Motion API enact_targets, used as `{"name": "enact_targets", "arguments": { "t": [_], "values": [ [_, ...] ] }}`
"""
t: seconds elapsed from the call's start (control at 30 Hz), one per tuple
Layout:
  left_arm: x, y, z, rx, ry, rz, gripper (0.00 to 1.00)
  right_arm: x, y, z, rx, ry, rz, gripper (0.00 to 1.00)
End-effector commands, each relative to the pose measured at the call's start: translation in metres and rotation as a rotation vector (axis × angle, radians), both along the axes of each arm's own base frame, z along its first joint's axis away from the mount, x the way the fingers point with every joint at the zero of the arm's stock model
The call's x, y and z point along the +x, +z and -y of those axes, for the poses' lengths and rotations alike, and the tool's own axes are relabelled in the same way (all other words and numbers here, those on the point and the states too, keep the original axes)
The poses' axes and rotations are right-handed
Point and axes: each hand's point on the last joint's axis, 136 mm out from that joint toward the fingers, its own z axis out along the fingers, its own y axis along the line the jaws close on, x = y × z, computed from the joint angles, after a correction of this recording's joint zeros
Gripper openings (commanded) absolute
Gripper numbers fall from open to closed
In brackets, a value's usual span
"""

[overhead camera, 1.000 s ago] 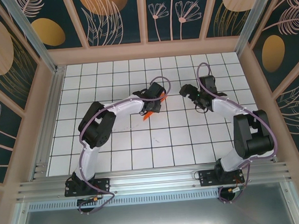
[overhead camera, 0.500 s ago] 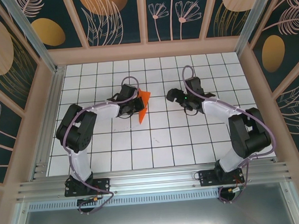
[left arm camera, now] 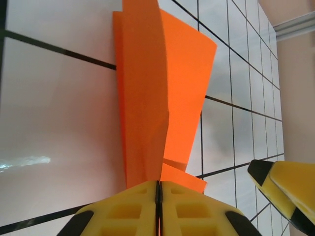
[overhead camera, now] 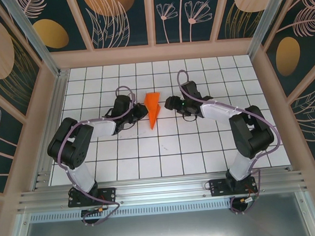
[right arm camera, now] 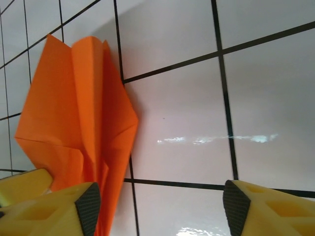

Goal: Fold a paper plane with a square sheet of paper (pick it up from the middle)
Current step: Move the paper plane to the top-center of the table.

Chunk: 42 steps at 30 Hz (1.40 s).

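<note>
The white table (overhead camera: pixel 202 147) is glossy and ruled into squares by thin black lines. It sits inside walls (overhead camera: pixel 119 18) painted with pale leaves and flowers on dark teal. The left arm (overhead camera: pixel 93 124) and the right arm (overhead camera: pixel 221 111), both smooth white shells, reach in towards the table's middle. Between them is the paper plane (overhead camera: pixel 153 108) — a narrow pointed dart of bright orange paper, matt and sharply creased, its point towards the near edge. The left gripper (left arm camera: pixel 158 189) has its yellow fingers pressed flat together on a folded edge of the plane (layers fan out beyond them). The right gripper (right arm camera: pixel 160 201) gapes wide, holding nothing — one black-padded fingertip (right arm camera: pixel 89 206) is just beside the plane.
</note>
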Motion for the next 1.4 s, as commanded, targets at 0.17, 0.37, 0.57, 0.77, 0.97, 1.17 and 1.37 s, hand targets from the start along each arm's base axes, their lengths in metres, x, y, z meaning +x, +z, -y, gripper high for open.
{"name": "enact_targets", "arguments": {
  "t": [0.17, 0.37, 0.57, 0.77, 0.97, 1.17, 1.37],
  "values": [
    [-0.003, -0.022, -0.019, -0.024, 0.077, -0.042, 0.07, -0.004, -0.001, -0.046, -0.045, 0.136, 0.015, 0.62],
    [-0.007, -0.033, -0.027, 0.009, 0.103, -0.075, 0.04, -0.007, -0.002, -0.082, -0.075, 0.218, 0.025, 0.48],
    [-0.010, -0.040, -0.035, 0.057, 0.125, -0.092, 0.02, -0.007, -0.016, -0.107, -0.101, 0.270, 0.004, 0.45],
    [-0.011, -0.040, -0.034, 0.060, 0.114, -0.091, 0.01, -0.011, -0.028, -0.114, -0.134, 0.291, -0.026, 0.44],
    [-0.011, -0.042, -0.031, 0.052, 0.100, -0.095, 0.01, -0.021, -0.040, -0.119, -0.143, 0.337, -0.060, 0.47],
    [-0.011, -0.043, -0.031, 0.054, 0.101, -0.099, 0.00, -0.026, -0.047, -0.122, -0.157, 0.359, -0.070, 0.49],
    [-0.011, -0.045, -0.033, 0.060, 0.112, -0.105, 0.01, -0.024, -0.046, -0.122, -0.171, 0.347, -0.062, 0.45]
  ]
}}
